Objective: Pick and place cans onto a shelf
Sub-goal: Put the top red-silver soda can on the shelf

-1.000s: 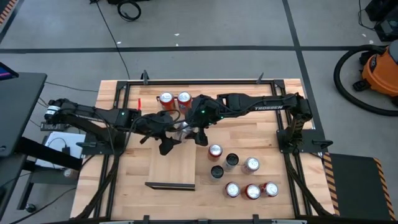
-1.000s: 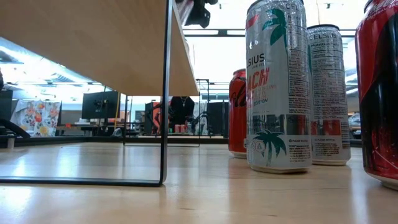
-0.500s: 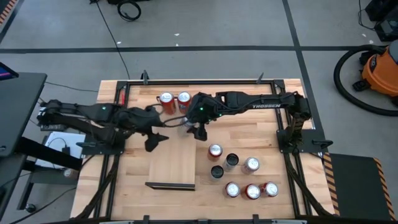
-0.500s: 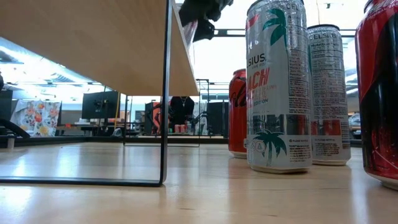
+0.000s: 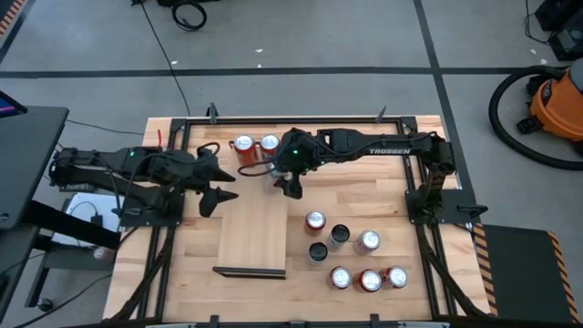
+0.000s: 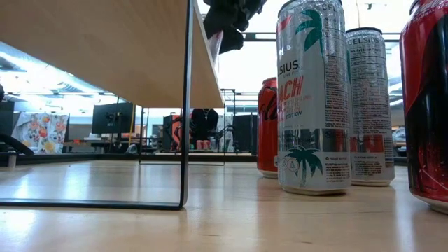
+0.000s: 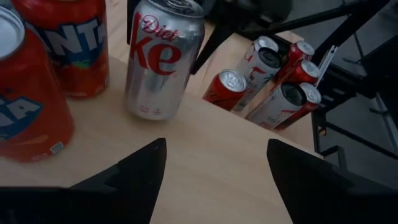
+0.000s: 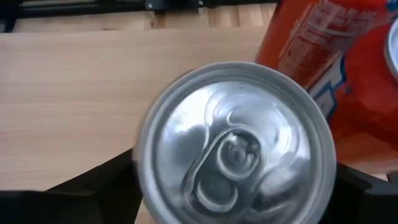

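While my right gripper [image 5: 284,182] hangs directly above a silver Diet Coke can [image 8: 235,142], its fingers stand spread on either side of the lid, and I cannot tell whether they press the can. That can stands upright on the shelf [image 5: 257,239], a long light wooden board. Just beside it stand two orange Fanta cans [image 5: 243,145], also upright on the shelf. My left gripper [image 7: 214,163] is released, fingers apart and empty, hovering over the shelf's left edge and pointing toward these three cans. Farther off, on the tabletop [image 5: 401,273] to the shelf's right, seven more cans [image 5: 368,279] stand upright in a loose cluster, red, silver and black.
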Controlling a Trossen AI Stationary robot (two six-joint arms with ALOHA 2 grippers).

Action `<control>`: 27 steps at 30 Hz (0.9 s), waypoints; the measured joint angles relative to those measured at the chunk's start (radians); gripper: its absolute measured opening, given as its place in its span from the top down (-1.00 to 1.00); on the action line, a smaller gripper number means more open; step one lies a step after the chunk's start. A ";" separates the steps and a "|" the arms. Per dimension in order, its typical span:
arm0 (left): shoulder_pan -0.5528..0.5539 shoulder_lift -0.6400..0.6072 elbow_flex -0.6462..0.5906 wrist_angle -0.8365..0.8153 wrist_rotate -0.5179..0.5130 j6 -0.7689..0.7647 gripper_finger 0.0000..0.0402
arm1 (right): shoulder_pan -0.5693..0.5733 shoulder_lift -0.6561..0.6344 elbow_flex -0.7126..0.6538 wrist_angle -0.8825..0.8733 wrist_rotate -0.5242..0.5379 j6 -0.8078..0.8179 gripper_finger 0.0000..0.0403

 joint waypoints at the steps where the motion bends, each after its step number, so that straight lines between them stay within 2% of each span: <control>1: 0.000 0.001 0.000 -0.001 0.000 0.000 -0.43 | 0.000 0.000 -0.005 0.013 -0.002 0.000 -0.77; 10: 0.000 0.003 0.000 -0.007 0.000 0.000 -0.43 | 0.000 -0.002 -0.011 0.075 0.021 -0.018 -0.79; 20: 0.000 -0.005 0.000 -0.029 0.000 0.005 -0.43 | 0.021 -0.002 0.134 0.058 0.044 -0.048 -0.76; 27: 0.000 -0.005 0.000 -0.030 0.000 -0.013 -0.43 | 0.037 -0.011 0.326 -0.272 0.125 -0.046 -0.74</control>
